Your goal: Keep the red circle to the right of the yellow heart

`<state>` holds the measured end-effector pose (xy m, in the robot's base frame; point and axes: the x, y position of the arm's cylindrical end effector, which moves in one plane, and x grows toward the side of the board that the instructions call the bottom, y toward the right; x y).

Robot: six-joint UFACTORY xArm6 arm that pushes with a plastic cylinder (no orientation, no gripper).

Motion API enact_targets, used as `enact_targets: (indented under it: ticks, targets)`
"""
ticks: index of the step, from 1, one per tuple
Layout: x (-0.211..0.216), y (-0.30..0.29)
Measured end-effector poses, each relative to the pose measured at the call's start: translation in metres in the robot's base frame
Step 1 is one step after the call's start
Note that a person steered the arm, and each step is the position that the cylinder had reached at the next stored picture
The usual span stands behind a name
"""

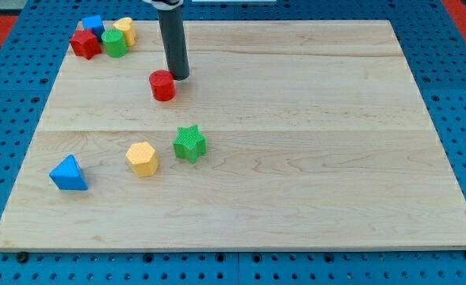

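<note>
The red circle point(162, 85), a short red cylinder, lies on the wooden board in the upper left part of the view. My tip point(178, 75) stands right against its upper right side. The yellow heart point(125, 30) lies in a cluster at the board's top left corner, up and to the left of the red circle. The red circle lies to the right of the yellow heart.
The corner cluster also holds a blue block point(93, 24), a red star point(84, 43) and a green cylinder point(114, 43). Lower down lie a green star point(189, 143), a yellow hexagon point(143, 158) and a blue triangle point(68, 173). The board point(312, 158) rests on a blue pegboard.
</note>
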<state>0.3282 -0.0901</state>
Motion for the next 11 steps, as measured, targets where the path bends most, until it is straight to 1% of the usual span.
enact_targets:
  ticks: [1, 2, 3, 4, 5, 6, 7, 8, 9, 10, 11]
  targets:
    - [0.027, 0.018]
    - [0.069, 0.019]
    - [0.083, -0.015]
    - [0.056, -0.045]
    - [0.015, -0.035]
    - [-0.018, -0.030]
    - [-0.036, -0.030]
    - [-0.018, -0.030]
    - [0.017, -0.025]
    - [0.033, 0.009]
    - [0.011, 0.037]
